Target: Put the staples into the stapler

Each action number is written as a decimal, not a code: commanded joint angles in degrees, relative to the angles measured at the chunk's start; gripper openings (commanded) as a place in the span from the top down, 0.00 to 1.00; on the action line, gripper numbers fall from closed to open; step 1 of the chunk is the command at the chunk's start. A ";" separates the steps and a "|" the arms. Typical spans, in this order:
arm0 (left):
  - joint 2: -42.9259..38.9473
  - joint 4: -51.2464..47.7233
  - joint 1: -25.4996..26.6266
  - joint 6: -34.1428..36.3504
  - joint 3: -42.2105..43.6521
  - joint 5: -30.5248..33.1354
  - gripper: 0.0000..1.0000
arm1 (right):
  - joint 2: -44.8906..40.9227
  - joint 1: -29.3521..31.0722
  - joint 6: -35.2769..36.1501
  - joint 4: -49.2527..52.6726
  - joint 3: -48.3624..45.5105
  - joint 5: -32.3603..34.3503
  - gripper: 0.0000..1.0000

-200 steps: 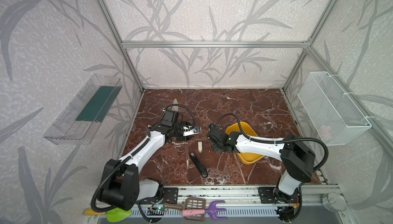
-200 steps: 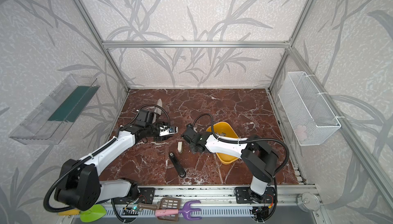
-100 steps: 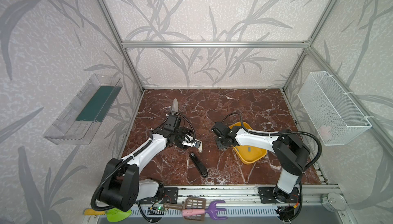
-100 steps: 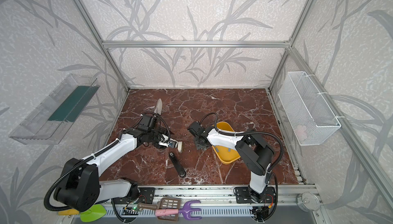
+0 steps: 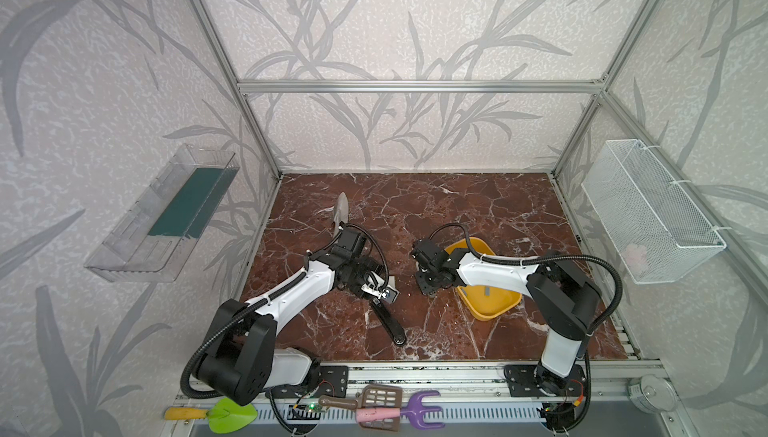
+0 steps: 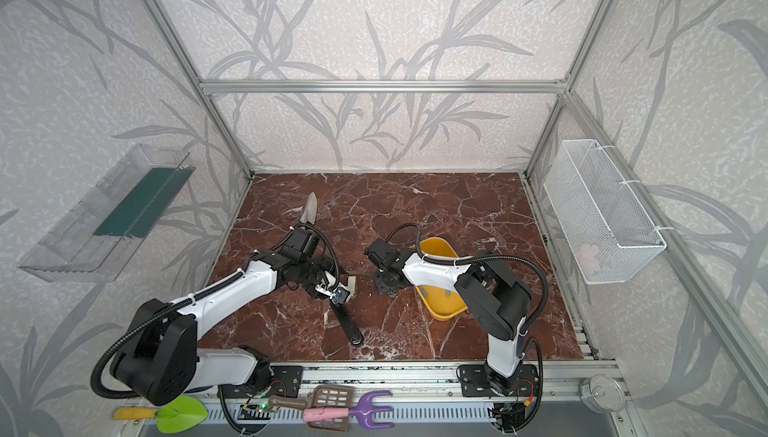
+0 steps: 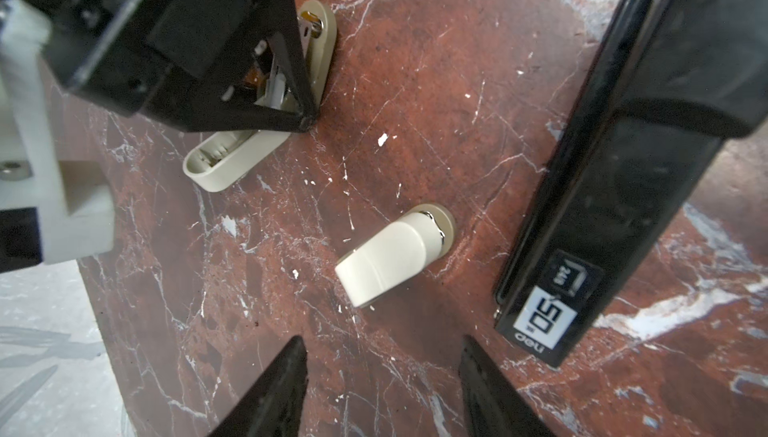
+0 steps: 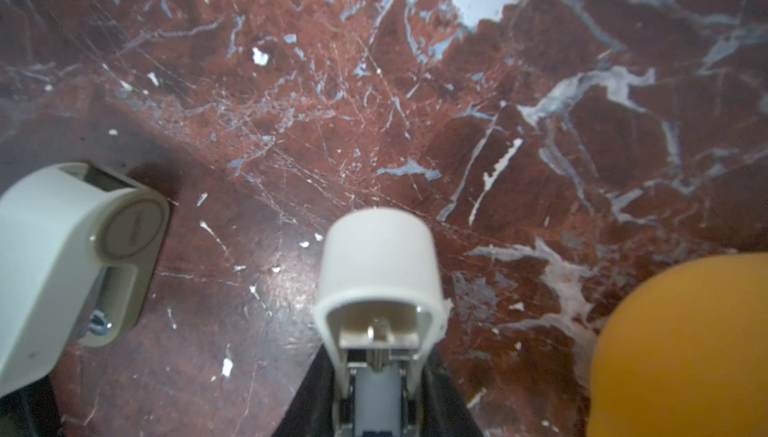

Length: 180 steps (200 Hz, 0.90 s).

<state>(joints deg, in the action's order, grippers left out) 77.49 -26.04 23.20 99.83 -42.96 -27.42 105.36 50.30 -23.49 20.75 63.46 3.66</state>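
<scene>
Two arms reach low over the marble tabletop; stapler on the marble, staples in the tray.

The red-brown tabletop [image 5: 457, 206] carries everything. On its right half sits the yellow tray [image 5: 494, 306], partly under the right arm. The stapler [image 5: 388, 322], long, slim and black, lies flat on the tabletop toward the front edge, left of the tray and apart from it; its far end is just beside the left gripper [image 7: 382, 345]. That gripper's jaws stand apart with nothing between them, and a cream-white block [image 7: 390, 256] rests on the tabletop just ahead of the gap. The right gripper [image 8: 376, 376], just left of the tray, has its jaws closed on a second cream-white block [image 8: 378, 264]. The staples [image 5: 485, 290], small grey strips, lie inside the tray, well apart from the stapler.
</scene>
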 commanded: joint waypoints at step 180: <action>11.67 -7.79 2.51 8.41 -9.93 0.68 0.44 | -15.33 2.52 2.73 -2.51 -6.45 11.25 0.28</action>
<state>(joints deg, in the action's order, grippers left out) 87.74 -31.46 25.36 105.10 -52.45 -26.37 95.20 52.88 -19.51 19.42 59.40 9.45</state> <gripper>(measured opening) 0.565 0.710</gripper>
